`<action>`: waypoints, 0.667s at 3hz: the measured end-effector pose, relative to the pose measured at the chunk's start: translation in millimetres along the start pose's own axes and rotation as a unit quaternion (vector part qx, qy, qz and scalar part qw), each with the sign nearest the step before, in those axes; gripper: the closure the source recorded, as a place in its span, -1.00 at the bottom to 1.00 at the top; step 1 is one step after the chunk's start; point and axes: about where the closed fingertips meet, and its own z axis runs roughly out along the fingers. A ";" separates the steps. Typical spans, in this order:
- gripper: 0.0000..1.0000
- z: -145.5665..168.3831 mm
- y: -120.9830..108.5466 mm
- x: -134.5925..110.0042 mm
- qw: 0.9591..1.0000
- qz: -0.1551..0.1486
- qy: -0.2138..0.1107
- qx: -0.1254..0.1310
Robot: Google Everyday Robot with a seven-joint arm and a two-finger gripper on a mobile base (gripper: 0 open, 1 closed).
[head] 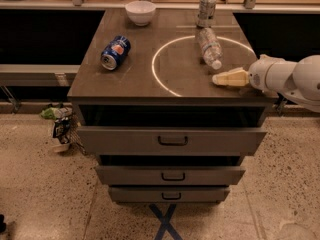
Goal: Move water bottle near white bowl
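Dark worktop (125, 83), right edge: claw (226, 78), grip unclear, beside a lying clear plastic water bottle (209, 47); nudging could roll it.

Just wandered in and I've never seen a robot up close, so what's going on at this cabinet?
A robot arm is stretched in from the right, its gripper over the front right of the cabinet top, just short of the cap end of a water bottle lying on its side. The bottle is not yet picked up. The white bowl stands at the back left. A blue soda can lies on the left; a silver can stands behind the bottle.
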 end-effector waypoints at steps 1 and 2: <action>-1.00 0.0 0.1 0.0 1.000 0.000 0.000 0.000; -1.00 0.0 0.1 0.0 1.000 0.000 0.000 0.000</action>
